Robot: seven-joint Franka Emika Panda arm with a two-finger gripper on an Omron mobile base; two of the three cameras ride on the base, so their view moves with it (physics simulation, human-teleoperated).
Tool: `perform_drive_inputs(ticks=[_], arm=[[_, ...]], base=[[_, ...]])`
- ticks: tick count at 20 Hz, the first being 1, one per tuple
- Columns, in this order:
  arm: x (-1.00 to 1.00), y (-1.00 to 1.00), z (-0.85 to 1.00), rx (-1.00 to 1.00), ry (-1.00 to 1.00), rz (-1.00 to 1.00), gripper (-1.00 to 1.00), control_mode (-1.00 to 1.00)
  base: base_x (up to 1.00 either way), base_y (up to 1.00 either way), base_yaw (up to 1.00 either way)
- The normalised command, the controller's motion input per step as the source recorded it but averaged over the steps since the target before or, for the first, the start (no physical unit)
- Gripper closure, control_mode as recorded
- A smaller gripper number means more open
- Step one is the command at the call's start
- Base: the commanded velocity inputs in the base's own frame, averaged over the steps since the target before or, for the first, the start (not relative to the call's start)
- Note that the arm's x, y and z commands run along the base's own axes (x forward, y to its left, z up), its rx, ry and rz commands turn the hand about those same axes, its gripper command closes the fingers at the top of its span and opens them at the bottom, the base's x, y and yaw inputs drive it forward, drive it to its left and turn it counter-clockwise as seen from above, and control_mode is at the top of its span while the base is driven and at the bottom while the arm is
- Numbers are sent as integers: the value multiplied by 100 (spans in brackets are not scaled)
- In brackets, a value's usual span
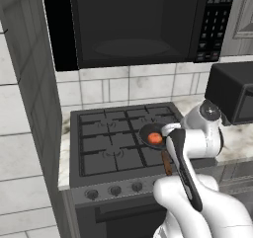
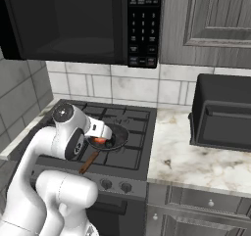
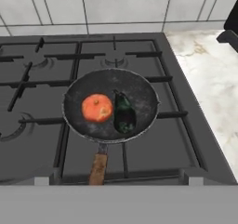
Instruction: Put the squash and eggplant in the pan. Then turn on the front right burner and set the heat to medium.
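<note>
The pan point(image 3: 110, 105) is seated on the front right burner point(image 3: 153, 125), with squash point(image 3: 97, 108) and eggplant point(image 3: 124, 112) inside. The tool is fully opened and empty. A wrong knob point(image 2: 126, 186) could be turned, since the knobs look alike.

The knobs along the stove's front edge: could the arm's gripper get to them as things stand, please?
Probably yes. The knobs sit bare on the front panel, and the gripper is open and holds nothing, above the pan.
</note>
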Motion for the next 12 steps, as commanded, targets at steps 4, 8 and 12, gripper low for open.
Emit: perform_drive_inputs(ticks=[4, 8, 12], arm=[[-62, 0, 0, 0, -12, 0, -100, -100], [-35, 3, 0, 0, -9, 0, -100, -100], [18, 7, 0, 0, 0, 0, -100, -100]], base=[[0, 0, 0], [0, 0, 0], [0, 0, 0]])
